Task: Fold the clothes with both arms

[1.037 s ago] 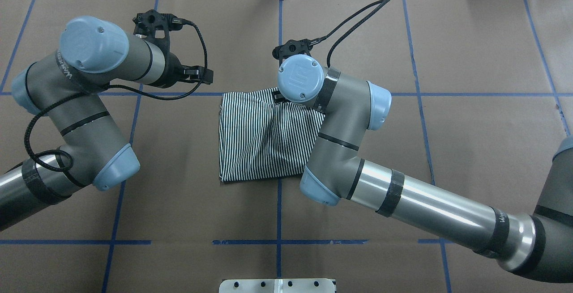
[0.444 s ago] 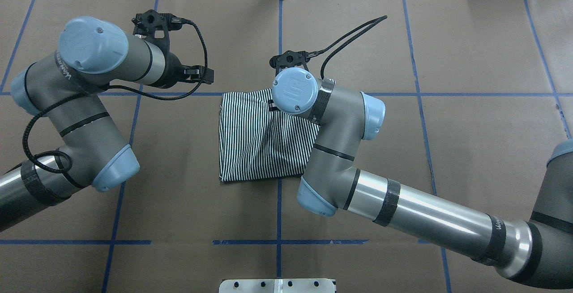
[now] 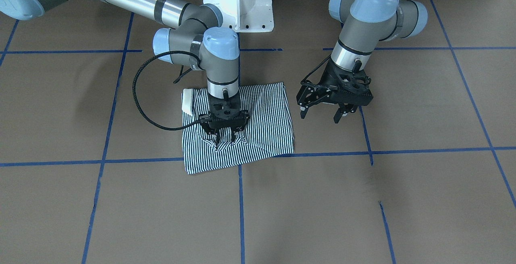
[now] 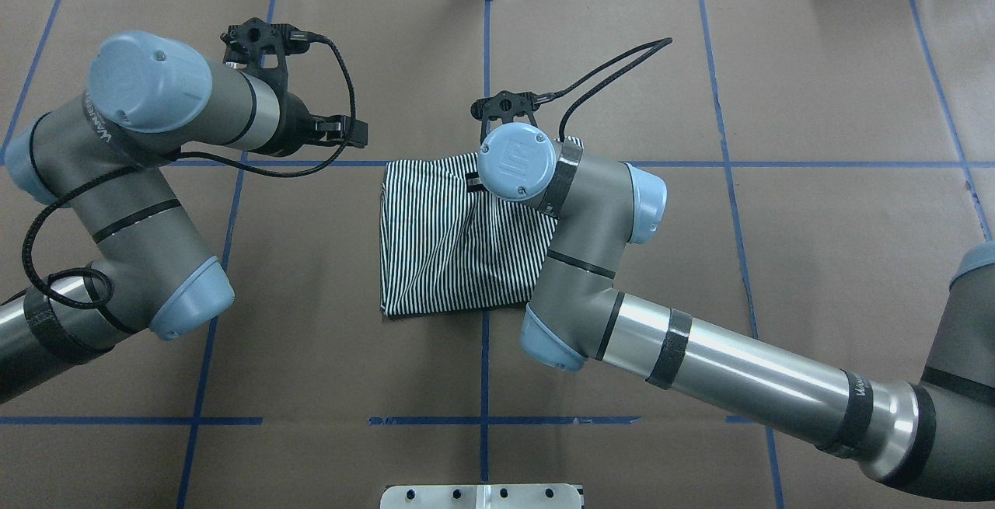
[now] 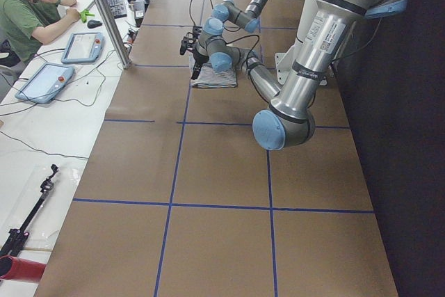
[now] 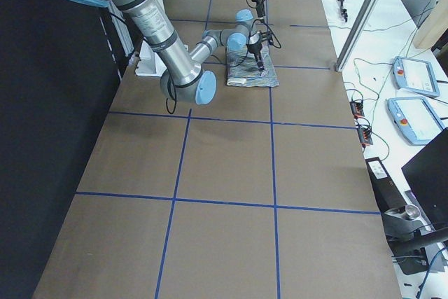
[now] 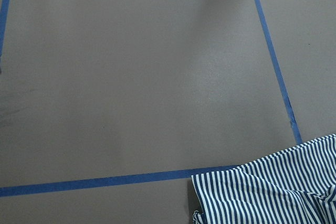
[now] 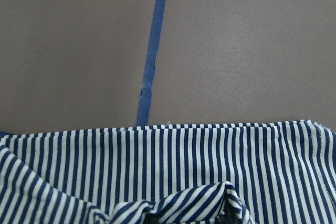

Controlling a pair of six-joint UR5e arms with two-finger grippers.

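right gripper [image 3: 225,138] pinching shirt [image 3: 268,121], left gripper [image 3: 320,117] spread

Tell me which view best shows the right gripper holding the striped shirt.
The front-facing view: the right gripper pinches a raised pucker of the striped shirt. Overhead, the wrist hides it; the right wrist view shows only bunched fabric; the side views are too small; the left wrist view misses it.

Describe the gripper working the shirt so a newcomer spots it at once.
Front-facing view: just below the white pedestal base at top centre lies the striped shirt. The right gripper points straight down on it, pinching a bunched ridge of cloth; the left gripper hangs open beside the shirt, holding nothing.
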